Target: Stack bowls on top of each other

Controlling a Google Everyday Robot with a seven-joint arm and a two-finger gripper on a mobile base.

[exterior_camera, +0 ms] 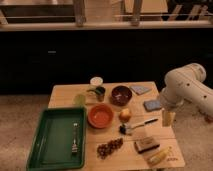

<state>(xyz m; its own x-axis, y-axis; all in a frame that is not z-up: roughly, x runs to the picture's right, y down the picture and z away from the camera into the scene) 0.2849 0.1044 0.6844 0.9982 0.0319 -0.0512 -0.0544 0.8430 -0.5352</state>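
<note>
Hanging down by the right edge of the wooden table (64, 96), the gripper (168, 118) sits at the end of the white arm (186, 87), just past the blue pad (152, 105) and well apart from both bowls. Whether it is released or clenched, I cannot tell from here, and nothing is visibly carried in it.

Now the bowls. The dark maroon bowl (120, 95) stands upright toward the back of the table, just beside the dark green mug (98, 92). The orange-red bowl (101, 116) sits nearer the front, close to the green tray (37, 145), with an apple (125, 114) just to its right. The two bowls are near each other but separate, each resting on the wood on its own, and both look empty.

So on the scoreboard, nothing is stacked yet. By my reading the whole job is ahead: the arm has to cross leftward over the brush (137, 125) and the apple, take one bowl by its rim, lift it and set it into the other. The wider orange-red one looks the better base, so the maroon bowl seems the likelier pick, though the mug crowding it could make that grab tight.
</note>
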